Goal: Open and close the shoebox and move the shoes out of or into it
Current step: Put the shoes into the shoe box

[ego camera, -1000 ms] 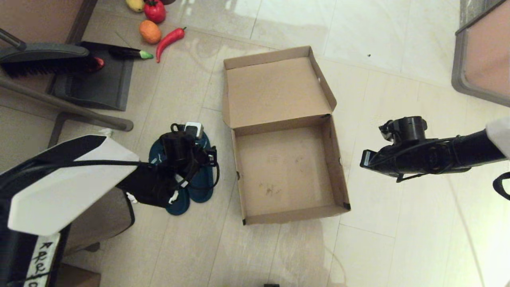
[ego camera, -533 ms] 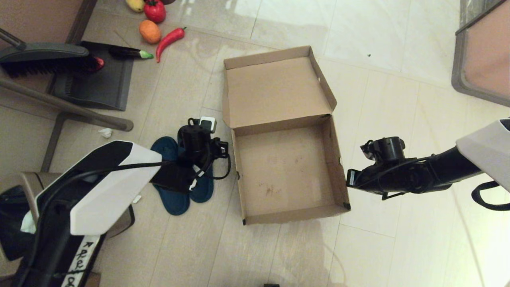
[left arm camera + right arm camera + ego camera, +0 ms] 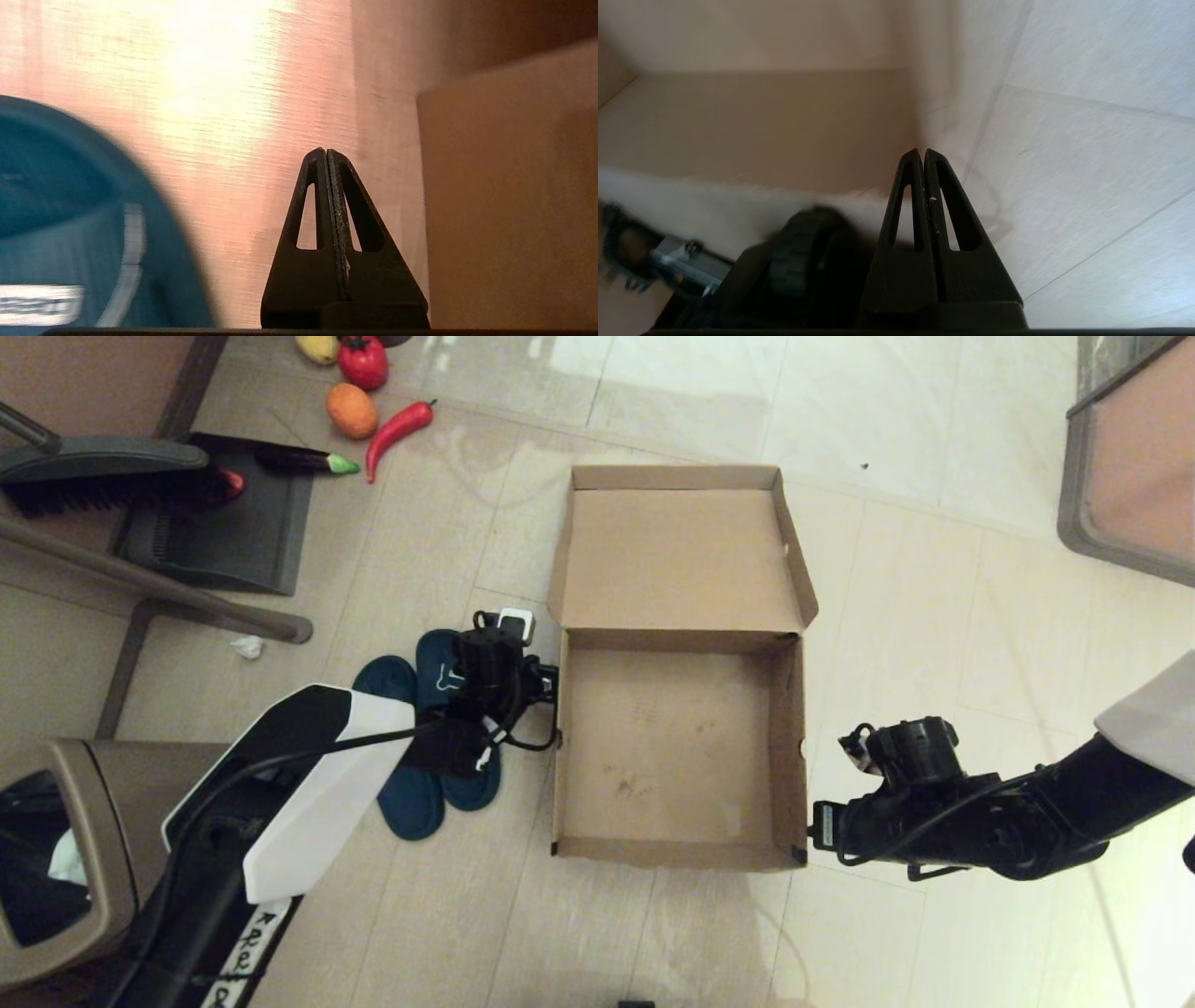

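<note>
Shoebox (image 3: 680,747) open, lid flap away from robot, shoes (image 3: 425,737) alongside, parallel

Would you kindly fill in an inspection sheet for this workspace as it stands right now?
Surface: pale tiled floor.
Job's things: shoebox open, lid flap back, empty; shoes on the floor left of it.
Clutter: toy vegetables, brush on dustpan, trash bin.
Grippers: left gripper shut, empty, between shoes and shoebox; right gripper shut, empty, by the shoebox's near right corner.
Cables: black cable looped at left wrist.
Surroundings: furniture edge far right.
</note>
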Robot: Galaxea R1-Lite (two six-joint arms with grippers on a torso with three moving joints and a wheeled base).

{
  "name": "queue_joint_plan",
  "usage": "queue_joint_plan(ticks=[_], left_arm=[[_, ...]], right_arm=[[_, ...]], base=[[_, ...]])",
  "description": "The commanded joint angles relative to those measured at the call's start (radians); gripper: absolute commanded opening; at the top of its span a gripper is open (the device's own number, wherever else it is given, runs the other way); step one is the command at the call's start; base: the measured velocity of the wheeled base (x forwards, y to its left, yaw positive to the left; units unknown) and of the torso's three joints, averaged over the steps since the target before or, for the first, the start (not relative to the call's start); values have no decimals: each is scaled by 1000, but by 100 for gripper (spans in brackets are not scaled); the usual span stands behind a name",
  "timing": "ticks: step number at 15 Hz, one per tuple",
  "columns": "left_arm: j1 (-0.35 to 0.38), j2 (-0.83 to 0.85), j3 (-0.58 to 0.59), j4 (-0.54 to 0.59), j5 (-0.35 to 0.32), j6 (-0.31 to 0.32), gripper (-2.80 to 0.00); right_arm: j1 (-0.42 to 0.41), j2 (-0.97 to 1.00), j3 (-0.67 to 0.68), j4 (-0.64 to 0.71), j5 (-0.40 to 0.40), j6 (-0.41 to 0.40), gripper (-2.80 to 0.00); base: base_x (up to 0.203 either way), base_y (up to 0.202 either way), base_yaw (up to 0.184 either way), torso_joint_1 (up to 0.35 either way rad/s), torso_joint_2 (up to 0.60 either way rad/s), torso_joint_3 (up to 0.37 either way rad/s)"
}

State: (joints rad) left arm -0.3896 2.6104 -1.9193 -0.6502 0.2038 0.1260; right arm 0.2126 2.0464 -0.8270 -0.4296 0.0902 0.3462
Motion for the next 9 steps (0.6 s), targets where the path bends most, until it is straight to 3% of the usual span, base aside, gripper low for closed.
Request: queue_joint_plan(ticks=[1, 4, 7, 9], left_arm=[[0, 14, -12, -5, 2, 1, -280], [3, 7, -9, -5, 5, 7, -280], [47, -61, 7, -2, 52, 23, -280], [72, -154, 100, 2, 61, 24, -280]], right_arm=[[29, -37, 49, -20, -1, 8, -280], [30, -45, 72, -34, -6, 10, -280], [-9, -102, 80, -42, -1, 9, -280], [-33, -131, 89, -41, 0, 7, -280]], base=[[0, 0, 0, 0, 0, 0], [0, 0, 0, 0, 0, 0], [0, 0, 0, 0, 0, 0], [0, 0, 0, 0, 0, 0]])
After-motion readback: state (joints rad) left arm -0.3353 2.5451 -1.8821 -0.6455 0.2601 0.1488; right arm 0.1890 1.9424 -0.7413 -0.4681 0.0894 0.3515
